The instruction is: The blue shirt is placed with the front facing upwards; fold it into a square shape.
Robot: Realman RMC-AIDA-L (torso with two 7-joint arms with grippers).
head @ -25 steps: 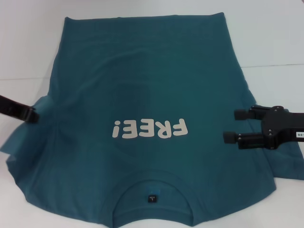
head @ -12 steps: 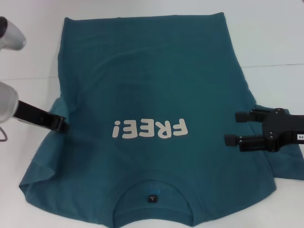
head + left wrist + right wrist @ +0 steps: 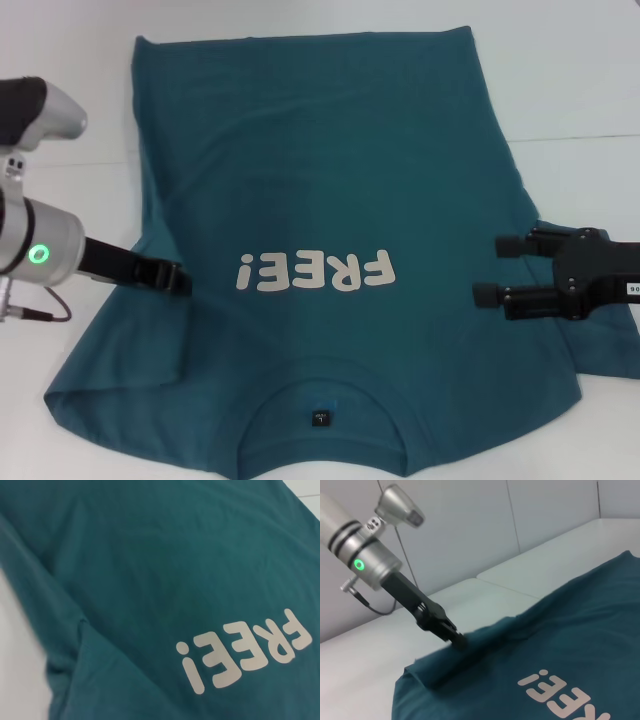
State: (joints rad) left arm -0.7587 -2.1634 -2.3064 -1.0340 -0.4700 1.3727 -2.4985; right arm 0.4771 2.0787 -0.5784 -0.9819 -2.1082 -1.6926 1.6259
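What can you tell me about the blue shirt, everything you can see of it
The blue shirt is a dark teal short-sleeved tee of soft cloth, lying front up on the white table, collar nearest the robot, hem far. White FREE! lettering crosses the chest; a small dark label sits inside the round neck. Its left sleeve is folded in over the body, pinched by the left gripper. The right gripper, jaws open, is over its right side.

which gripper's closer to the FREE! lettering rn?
Left. The left gripper sits just beside the FREE! lettering at its "!" end; the right gripper hangs farther off.
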